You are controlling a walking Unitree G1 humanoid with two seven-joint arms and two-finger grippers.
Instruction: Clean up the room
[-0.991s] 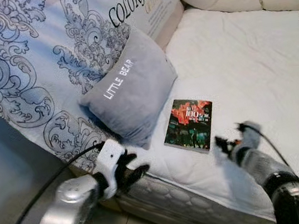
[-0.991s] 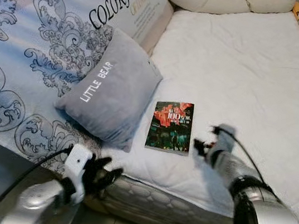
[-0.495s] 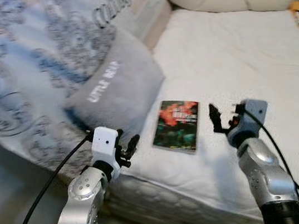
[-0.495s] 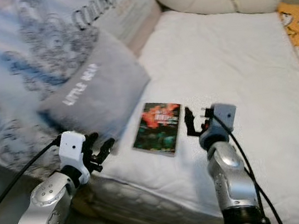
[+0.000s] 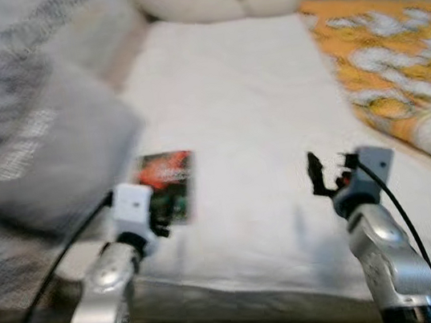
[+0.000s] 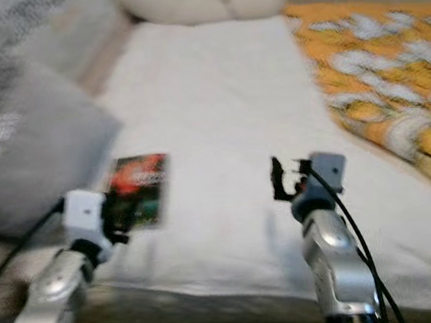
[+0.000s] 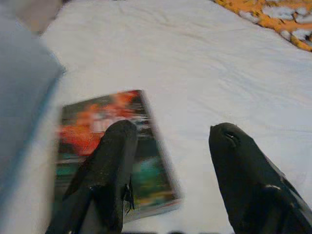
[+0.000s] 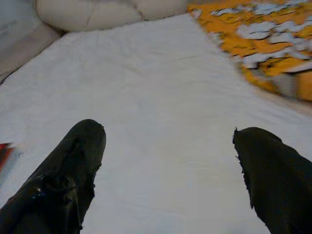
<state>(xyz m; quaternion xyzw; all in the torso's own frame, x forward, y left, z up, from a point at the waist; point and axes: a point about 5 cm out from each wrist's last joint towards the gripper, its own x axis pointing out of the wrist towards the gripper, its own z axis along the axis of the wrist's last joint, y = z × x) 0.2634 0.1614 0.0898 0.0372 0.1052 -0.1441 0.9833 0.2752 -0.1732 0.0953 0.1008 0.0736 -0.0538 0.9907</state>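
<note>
Left gripper [image 7: 168,141], fingers spread and empty, hovers over the book [image 7: 105,146] at lower left; right gripper [image 8: 168,146] gapes empty above the white mattress [image 5: 232,110].

The picture is blurred. A bed [image 5: 232,110] with a white cover runs away from the camera, with a grey cushion [image 5: 44,154] at its left edge and a long cream bolster [image 5: 212,1] across its far end. An orange patterned blanket [image 5: 395,61] lies along the right side. A book [image 5: 166,187] with a red and dark cover lies flat on the white cover near the cushion. The left hand [image 5: 159,219] is at the book's near edge. The right hand [image 5: 319,178] is raised above the bare cover, well apart from the book.
</note>
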